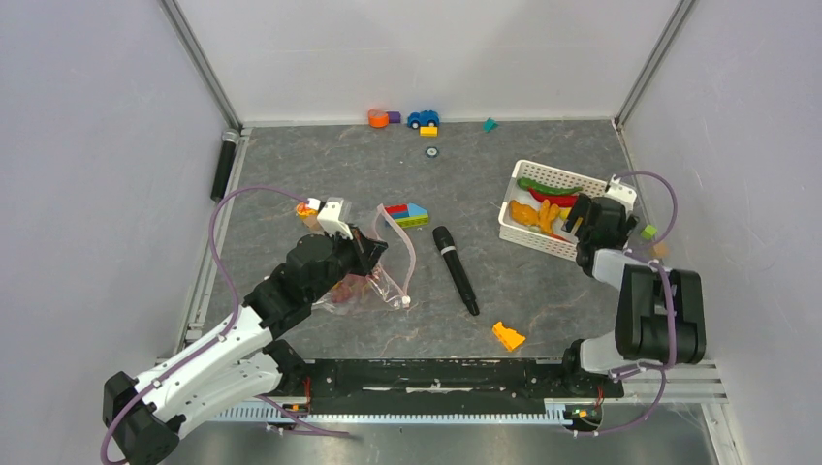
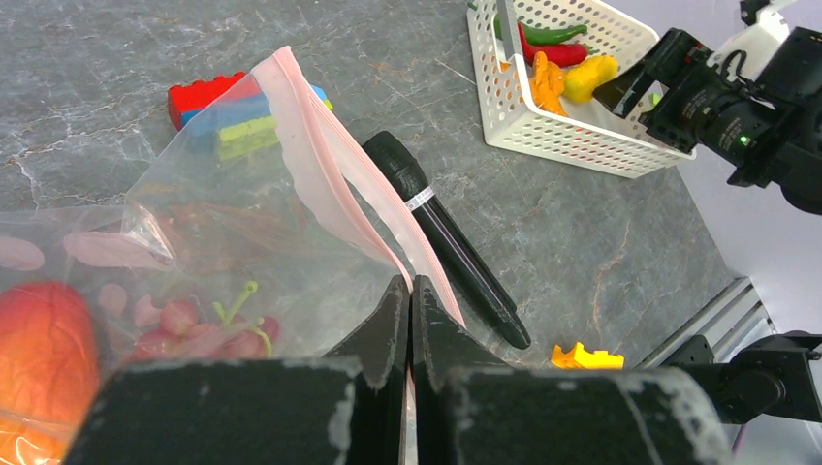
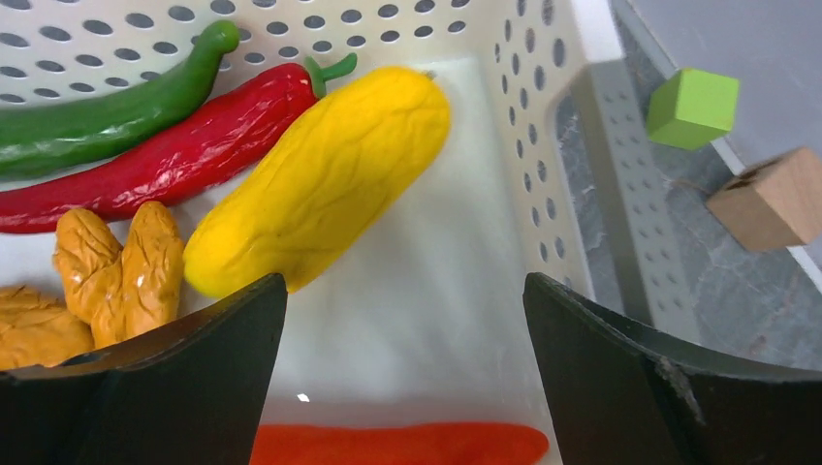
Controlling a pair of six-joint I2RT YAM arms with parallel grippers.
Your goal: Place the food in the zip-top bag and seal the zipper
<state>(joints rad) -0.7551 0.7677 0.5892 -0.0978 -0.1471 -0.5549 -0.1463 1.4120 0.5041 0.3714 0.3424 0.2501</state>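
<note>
The clear zip-top bag [image 1: 373, 281] lies left of centre with its pink zipper strip [image 2: 330, 165] raised. An orange-red fruit [image 2: 44, 358] and pinkish-red grapes [image 2: 189, 325] lie inside it. My left gripper [image 2: 409, 291] is shut on the bag's zipper edge, also seen from above [image 1: 373, 250]. My right gripper [image 3: 402, 291] is open inside the white basket [image 1: 528, 232], above its floor. A yellow vegetable [image 3: 320, 174], red chili [image 3: 165, 155], green pepper [image 3: 107, 107], orange ginger-like piece [image 3: 116, 266] and orange carrot [image 3: 397, 446] lie in the basket.
A black microphone [image 1: 455, 269] lies between bag and basket. A stack of coloured bricks [image 1: 407, 214] sits behind the bag. An orange wedge block [image 1: 508, 336] lies near the front. A green cube [image 3: 692, 107] and a wooden block [image 3: 771, 199] sit right of the basket. Toys line the back wall.
</note>
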